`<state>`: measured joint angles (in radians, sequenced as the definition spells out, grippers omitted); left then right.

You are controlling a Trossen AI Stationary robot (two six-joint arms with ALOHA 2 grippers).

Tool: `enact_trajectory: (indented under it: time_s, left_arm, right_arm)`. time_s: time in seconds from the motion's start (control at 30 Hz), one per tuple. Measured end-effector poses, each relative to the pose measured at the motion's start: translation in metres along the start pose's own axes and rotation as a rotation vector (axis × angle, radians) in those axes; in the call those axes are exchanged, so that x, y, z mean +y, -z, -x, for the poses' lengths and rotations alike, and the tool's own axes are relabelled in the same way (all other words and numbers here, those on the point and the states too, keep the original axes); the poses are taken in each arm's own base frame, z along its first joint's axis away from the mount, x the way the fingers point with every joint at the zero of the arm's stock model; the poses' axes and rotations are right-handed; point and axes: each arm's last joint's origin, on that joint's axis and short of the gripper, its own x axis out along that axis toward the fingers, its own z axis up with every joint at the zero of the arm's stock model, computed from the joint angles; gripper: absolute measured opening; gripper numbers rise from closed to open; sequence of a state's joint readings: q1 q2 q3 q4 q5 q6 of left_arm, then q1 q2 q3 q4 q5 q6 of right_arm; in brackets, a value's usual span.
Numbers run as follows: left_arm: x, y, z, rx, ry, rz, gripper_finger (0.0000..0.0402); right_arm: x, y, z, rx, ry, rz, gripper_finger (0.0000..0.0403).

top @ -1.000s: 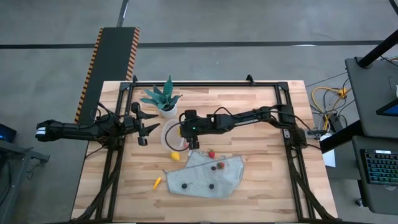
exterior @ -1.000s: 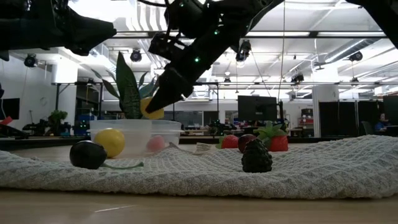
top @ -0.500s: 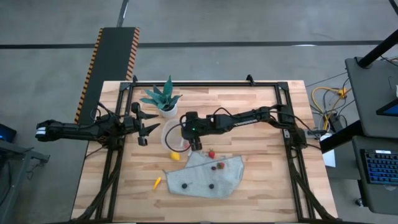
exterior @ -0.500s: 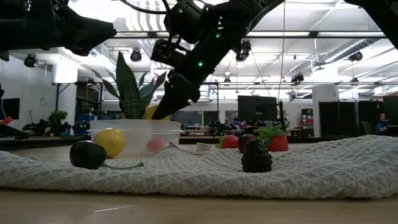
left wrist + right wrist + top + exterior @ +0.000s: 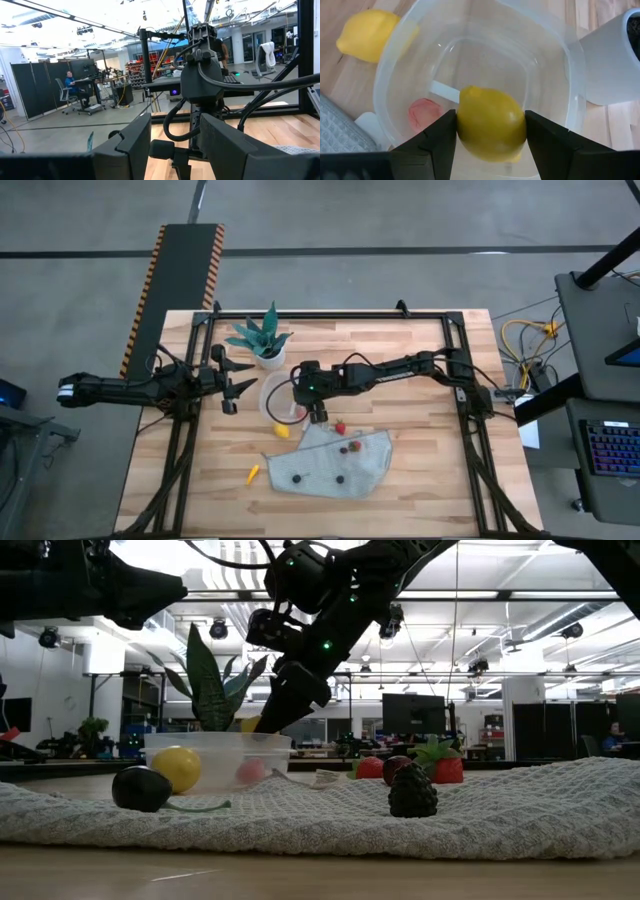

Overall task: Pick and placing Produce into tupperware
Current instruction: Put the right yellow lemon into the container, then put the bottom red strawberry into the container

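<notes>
Above tupperware (image 5: pixel 570 65): lemon (image 5: pixel 491 123) between end-effector fingers (image 5: pixel 437 137).

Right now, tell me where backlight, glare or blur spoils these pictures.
Low view: bright ceiling lights silhouette the right gripper; the near towel edge is soft. Right wrist view: the held lemon is sharp, the clear tupperware washes out what lies inside. Left wrist view: the ceiling lights glare.

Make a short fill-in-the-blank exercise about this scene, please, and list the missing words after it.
1. The right gripper holds a yellow ____ between its fingers.
2. It holds it over the clear ____.
3. A pink piece already lies ____ the tub.
4. The plant stands in a ____ pot.

Missing words: lemon; tub; inside; white
</notes>
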<state>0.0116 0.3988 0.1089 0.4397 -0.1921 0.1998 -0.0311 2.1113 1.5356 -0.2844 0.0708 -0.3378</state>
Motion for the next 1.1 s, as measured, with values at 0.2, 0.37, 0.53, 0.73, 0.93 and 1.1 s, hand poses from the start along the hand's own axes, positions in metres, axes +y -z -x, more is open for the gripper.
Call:
enact_trajectory:
  time_s: [0.2,0.37,0.53,0.73,0.93,1.1]
  left_arm:
    - [0.0000,0.0000,0.0000,0.000,0.000,0.000,0.0157]
    - [0.0000,0.0000,0.0000,0.000,0.000,0.000,0.0157]
    - [0.0000,0.0000,0.0000,0.000,0.000,0.000,0.0157]
    - [0.0000,0.0000,0.0000,0.000,0.000,0.000,0.0157]
    - [0.0000,0.0000,0.0000,0.000,0.000,0.000,0.0157]
    - [0.0000,0.0000,0.0000,0.000,0.000,0.000,0.0157]
  right_arm:
    - [0.0000,0.0000,0.0000,0.000,0.000,-0.001,0.0203]
    - [0.0000,0.0001,0.0000,0.000,0.000,-0.006,0.0207]
    - [0.0000,0.0001,0.0000,0.000,0.000,-0.030,0.0224]
    - [-0.0001,0.0001,-0.0001,0.000,0.000,-0.030,0.0235]
    - [0.0000,0.0001,-0.0001,0.000,0.000,-0.026,0.0236]
    - [0.0000,0.0000,0.0000,0.000,0.000,-0.024,0.0237]
